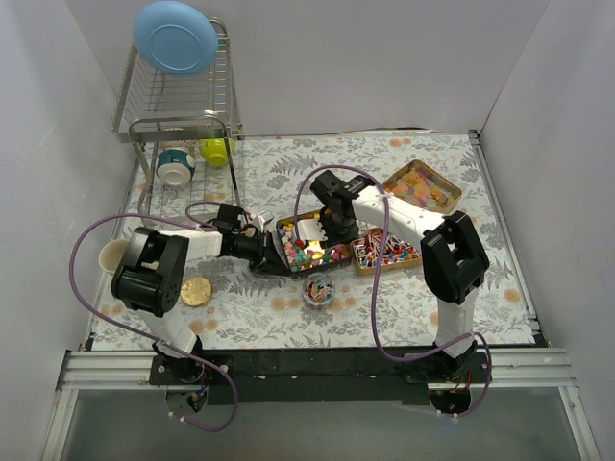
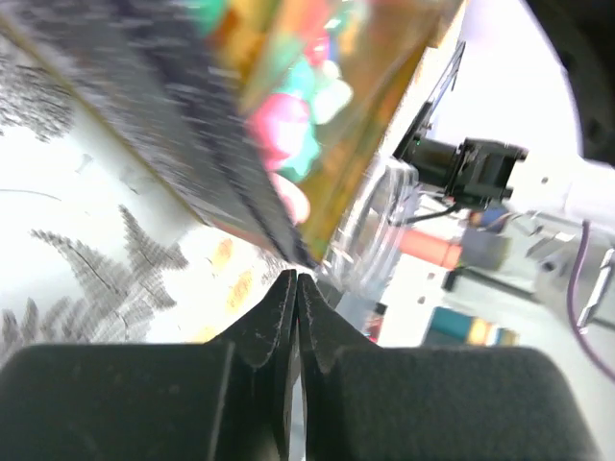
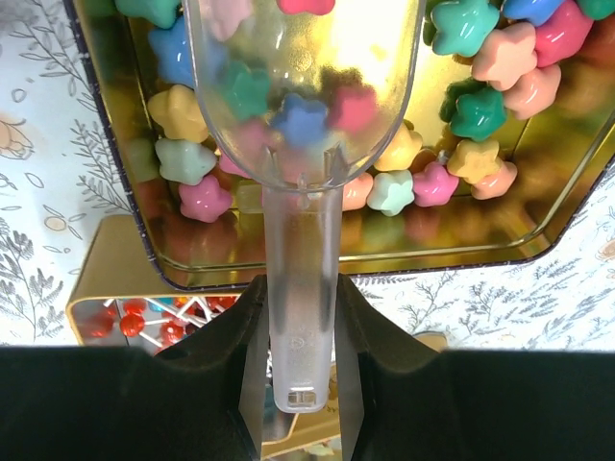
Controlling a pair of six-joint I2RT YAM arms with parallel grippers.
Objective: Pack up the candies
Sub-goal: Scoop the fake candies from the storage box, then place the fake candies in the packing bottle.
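right pincer (image 3: 300, 293) gripped clear scoop (image 3: 302, 115) by its handle | candies (image 3: 473, 104) lay in gold tin (image 3: 123, 192) at desk (image 1: 500, 221) centre, straight ahead along scoop's long axis, several seen through its bowl | left pincer (image 2: 297, 286) was shut, tips at tin's left rim

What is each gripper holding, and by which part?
Right gripper: the clear scoop, by its handle. Left gripper: shut at the tin's edge; hold unclear.
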